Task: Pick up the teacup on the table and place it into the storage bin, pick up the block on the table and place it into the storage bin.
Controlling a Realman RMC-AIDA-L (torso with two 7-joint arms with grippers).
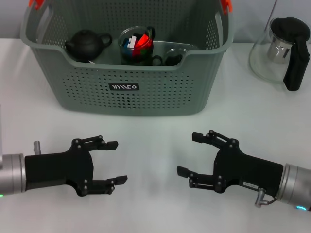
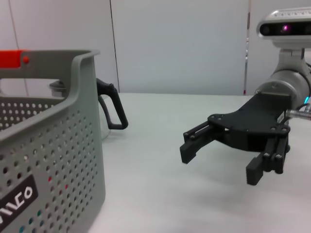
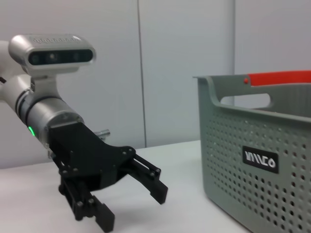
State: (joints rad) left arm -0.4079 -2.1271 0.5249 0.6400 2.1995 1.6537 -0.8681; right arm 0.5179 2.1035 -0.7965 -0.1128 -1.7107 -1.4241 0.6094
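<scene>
Surface (image 1: 155,145): white, bare between the two arms; no teacup or block lies on it.

Bin (image 1: 126,73): stands at the far middle of the surface, upright, label facing the robot. It holds a dark teapot (image 1: 86,44), a glass cup (image 1: 136,46) with red, blue and white pieces inside that appear to be blocks, and further glassware beside it. Judgement: both placements look done.

Pitcher (image 1: 282,51): on the surface, right of the bin, apart from it.

Left gripper (image 1: 116,162): low over the near surface, fingers wide, holding nothing.

Right gripper (image 1: 190,154): opposite it, fingers wide, holding nothing. Both face inward, well short of the bin, consistent with a parked pose.
</scene>
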